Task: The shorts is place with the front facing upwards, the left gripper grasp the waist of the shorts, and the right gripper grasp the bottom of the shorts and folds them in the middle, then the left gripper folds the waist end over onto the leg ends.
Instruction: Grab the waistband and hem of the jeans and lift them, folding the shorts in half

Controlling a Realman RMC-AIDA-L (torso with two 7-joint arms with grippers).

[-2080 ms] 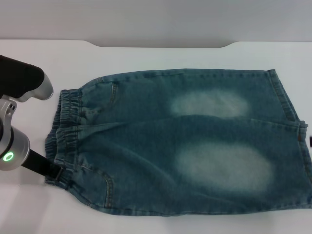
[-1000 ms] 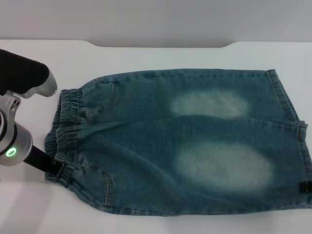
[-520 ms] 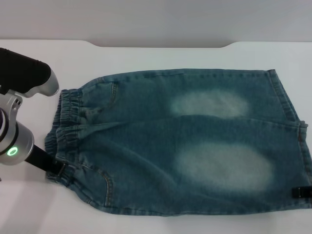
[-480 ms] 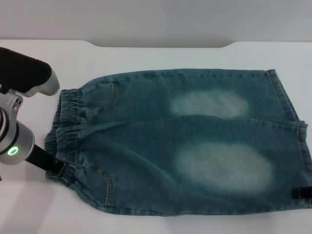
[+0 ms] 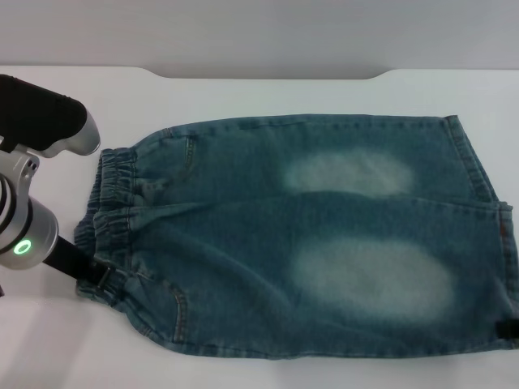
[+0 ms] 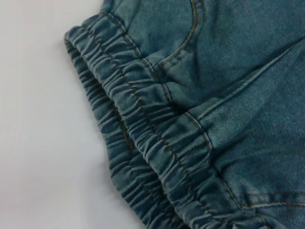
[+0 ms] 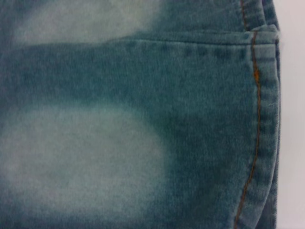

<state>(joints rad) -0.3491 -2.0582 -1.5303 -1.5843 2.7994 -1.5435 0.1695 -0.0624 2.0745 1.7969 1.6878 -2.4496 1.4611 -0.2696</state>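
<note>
We've got the shorts point(image 5: 308, 235) lying flat on the white table point(image 5: 259, 93), waist point(image 5: 109, 219) toward our left arm and leg hems point(image 5: 486, 227) toward our right. Two pale faded patches show on the front, one per leg.

The left gripper point(image 5: 96, 278) sits right at the near corner of the waist, black tip touching the gathered elastic band. Can't tell whether the fingers are wide, narrow or pinching the denim, since the fabric edge hides them. Its silver arm w/ the green light is just beside the waist, above the bare table. In the left wrist view we only see the ruffled band point(image 6: 143, 138) close up, pocket stitching next to it, no fingers.

The right gripper point(image 5: 508, 329) is barely in view: just a small black bit at the picture's edge, by the near leg's hem corner. Can't tell its opening either. The right wrist view looks straight down on the hem point(image 7: 262, 133) w/ orange stitching and both faded patches, table showing just past the hem.
</note>
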